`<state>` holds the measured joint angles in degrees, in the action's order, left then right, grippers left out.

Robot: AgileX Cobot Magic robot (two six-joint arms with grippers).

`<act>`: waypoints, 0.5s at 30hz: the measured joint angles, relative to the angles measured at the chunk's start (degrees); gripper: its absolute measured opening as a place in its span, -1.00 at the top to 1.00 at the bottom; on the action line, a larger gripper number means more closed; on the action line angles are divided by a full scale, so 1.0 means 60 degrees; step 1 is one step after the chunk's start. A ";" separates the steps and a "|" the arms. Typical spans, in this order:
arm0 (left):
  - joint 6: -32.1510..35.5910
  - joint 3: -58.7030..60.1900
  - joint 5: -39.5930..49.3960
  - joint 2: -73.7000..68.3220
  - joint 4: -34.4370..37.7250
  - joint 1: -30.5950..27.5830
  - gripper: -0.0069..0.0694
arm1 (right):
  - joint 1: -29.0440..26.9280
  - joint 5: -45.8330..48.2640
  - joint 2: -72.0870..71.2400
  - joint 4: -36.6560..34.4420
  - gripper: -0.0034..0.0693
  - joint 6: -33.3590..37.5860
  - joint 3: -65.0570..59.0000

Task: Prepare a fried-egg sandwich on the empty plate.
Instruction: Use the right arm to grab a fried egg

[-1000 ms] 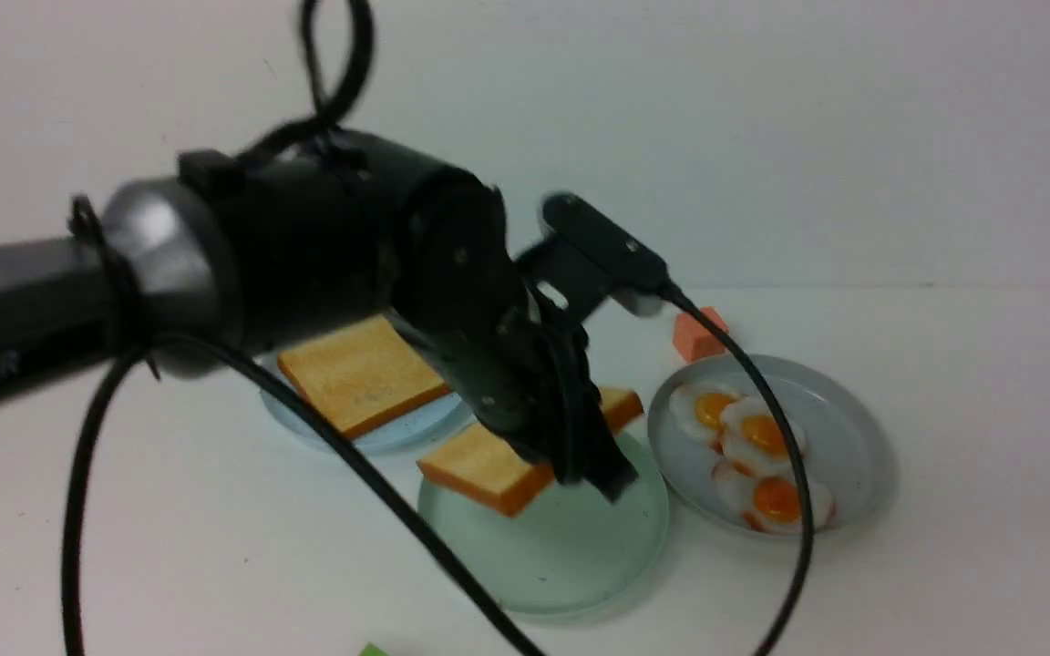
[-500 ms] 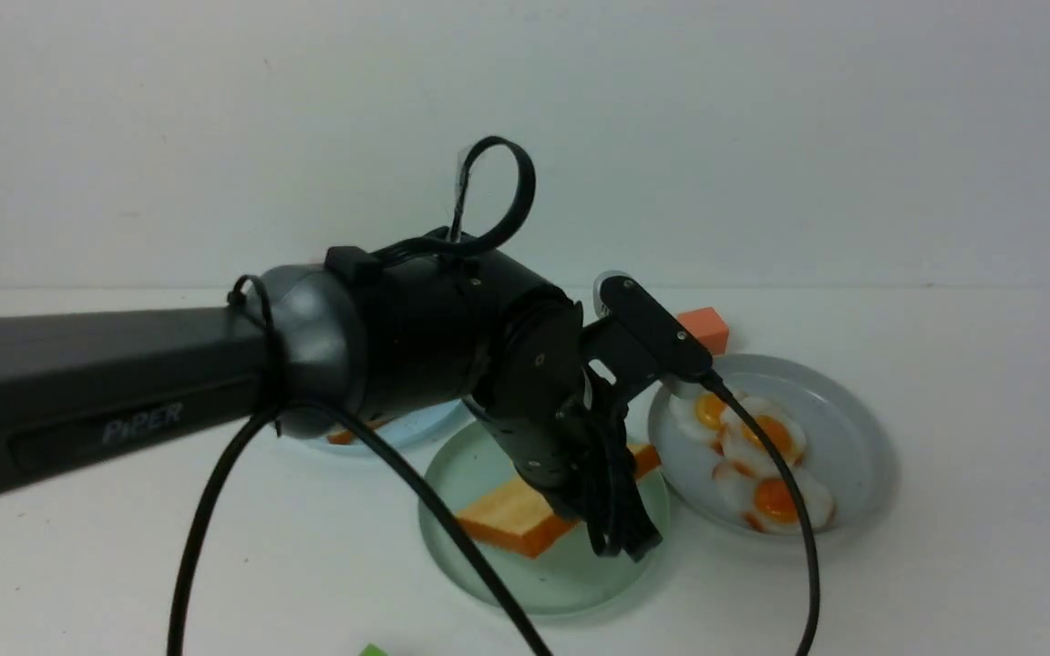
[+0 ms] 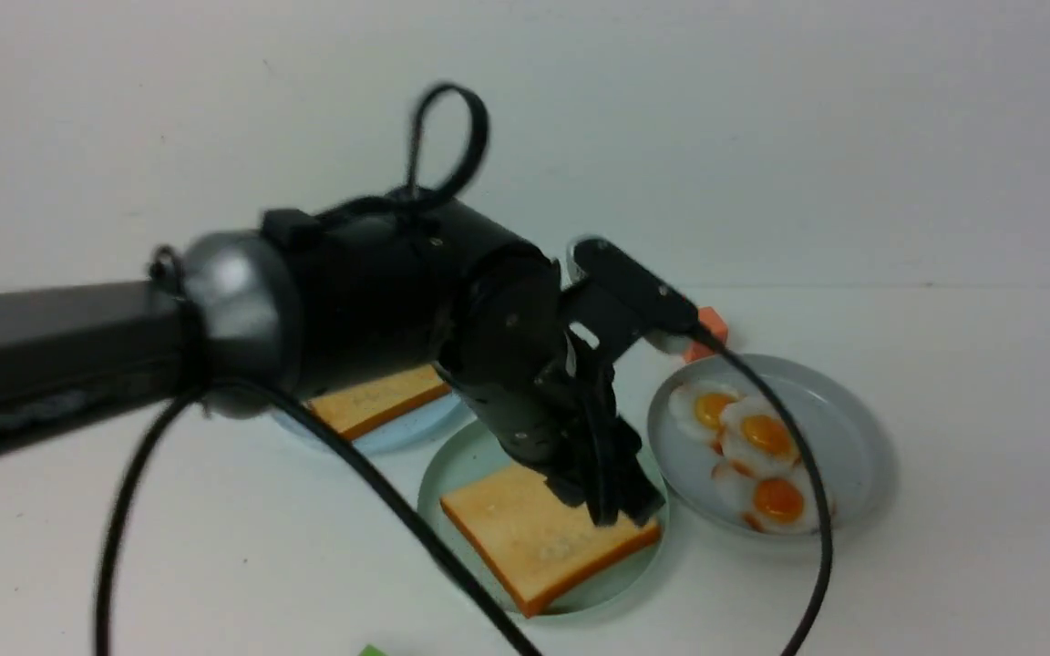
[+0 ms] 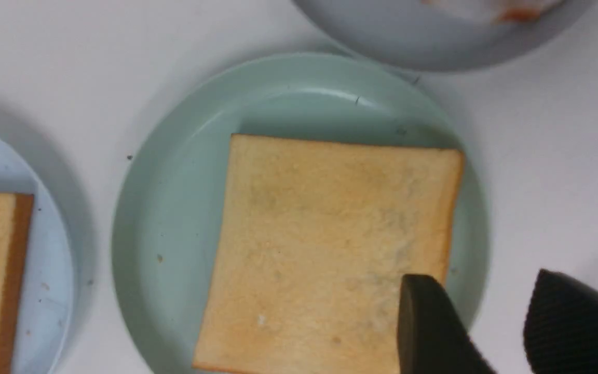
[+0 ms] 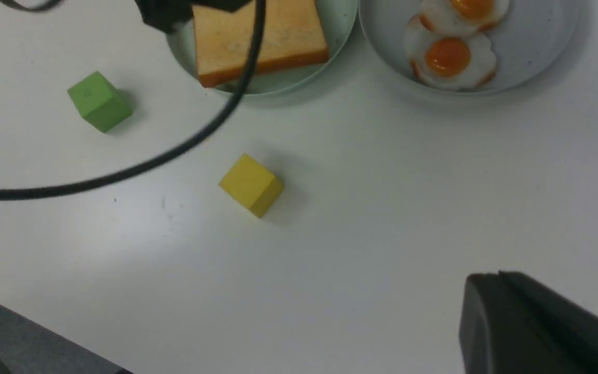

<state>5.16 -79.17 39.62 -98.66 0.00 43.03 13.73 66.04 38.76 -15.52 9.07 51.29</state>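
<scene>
One toast slice (image 3: 543,538) lies flat on the mint-green plate (image 3: 431,492); it also shows in the left wrist view (image 4: 330,249) and the right wrist view (image 5: 257,36). My left gripper (image 3: 616,506) hangs just above the slice's right corner, open and empty (image 4: 483,283). A second toast slice (image 3: 379,401) lies on the light blue plate (image 3: 397,439). Three fried eggs (image 3: 766,437) lie on the grey plate (image 3: 849,428). My right gripper (image 5: 486,278) is shut and empty over bare table, nearer the robot than the plates.
A green cube (image 5: 99,101) and a yellow cube (image 5: 251,184) sit on the table in front of the mint plate. An orange block (image 3: 715,322) sits behind the grey plate. The left arm's black cable (image 3: 798,474) hangs across the egg plate.
The left gripper lowered the toast onto the mint plate, let it go and opened. The slice now lies flat, and the arm has lifted slightly.
</scene>
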 joint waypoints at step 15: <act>-0.0407 0.3849 0.0210 0.7796 0.0895 0.0000 0.85 | 0.0023 -0.2651 0.6101 -0.0286 0.64 0.1490 0.1131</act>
<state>2.72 -56.08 40.89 -51.89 5.37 43.03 13.87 50.13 75.37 -17.24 18.01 58.08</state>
